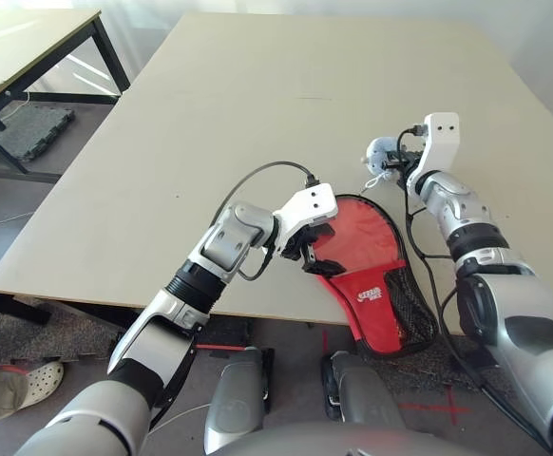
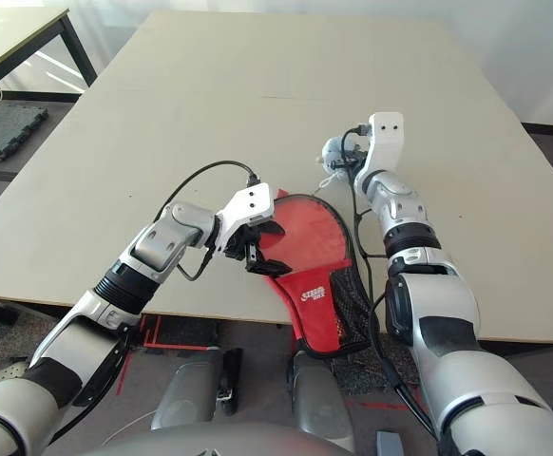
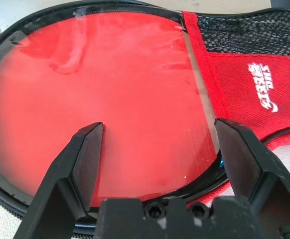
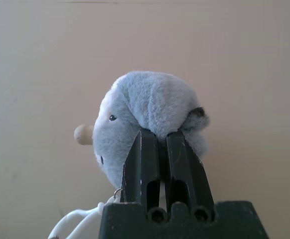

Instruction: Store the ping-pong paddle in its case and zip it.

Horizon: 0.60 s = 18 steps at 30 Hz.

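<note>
1. Two grippers work: the left gripper (image 3: 155, 149) hovers, fingers spread, over the case (image 1: 367, 252) at the table's (image 1: 257, 114) near edge.
2. The right gripper (image 4: 160, 142) is clenched on the plush whale (image 4: 145, 109) at the case's far end, seemingly its zipper pull.
3. Zipping is the step; next, drag the whale round the rim.

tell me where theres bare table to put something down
The far half of the table, beyond the plush whale, is bare, and so is the stretch on the left arm's outer side. It is crowded at the near edge, where the left gripper and the red case sit close together.
</note>
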### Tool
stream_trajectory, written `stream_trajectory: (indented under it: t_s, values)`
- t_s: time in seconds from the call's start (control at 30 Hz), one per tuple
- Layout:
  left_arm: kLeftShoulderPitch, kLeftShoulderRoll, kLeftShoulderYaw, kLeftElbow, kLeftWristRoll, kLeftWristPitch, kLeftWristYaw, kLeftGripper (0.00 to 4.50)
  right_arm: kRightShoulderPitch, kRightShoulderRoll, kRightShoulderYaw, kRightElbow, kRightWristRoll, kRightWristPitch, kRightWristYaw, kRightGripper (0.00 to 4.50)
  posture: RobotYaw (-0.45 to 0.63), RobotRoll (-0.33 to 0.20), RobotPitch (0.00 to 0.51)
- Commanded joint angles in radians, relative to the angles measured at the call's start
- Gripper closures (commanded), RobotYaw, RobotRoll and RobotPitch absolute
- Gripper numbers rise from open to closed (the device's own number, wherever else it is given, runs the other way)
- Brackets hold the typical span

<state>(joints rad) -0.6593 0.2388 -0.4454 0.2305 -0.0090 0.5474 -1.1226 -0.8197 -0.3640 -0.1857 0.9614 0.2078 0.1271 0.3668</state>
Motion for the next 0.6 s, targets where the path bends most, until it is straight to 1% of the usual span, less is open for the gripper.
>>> stream_trajectory:
  t_s: [0.03, 0.23, 0.43, 0.6]
  values:
    - [0.023, 0.009, -0.048, 0.029, 0.006, 0.031, -0.009, 0.0, 0.083, -0.064, -0.034, -0.121, 0.029, 0.065, 0.048, 4.48, 0.03, 0.0, 0.119]
    - [0.012, 0.006, -0.056, 0.043, 0.004, 0.021, -0.011, 0.0, 0.243, -0.139, -0.035, -0.36, 0.067, 0.207, 0.131, 4.48, 0.0, 0.0, 0.121]
    - [-0.003, -0.008, -0.069, 0.07, 0.003, 0.008, -0.019, 0.0, 0.413, -0.256, -0.055, -0.578, 0.126, 0.345, 0.237, 4.48, -0.01, 0.0, 0.123]
    - [-0.006, -0.011, -0.075, 0.081, 0.001, -0.002, -0.016, 0.0, 0.513, -0.311, -0.068, -0.696, 0.169, 0.427, 0.281, 4.48, -0.02, 0.0, 0.124]
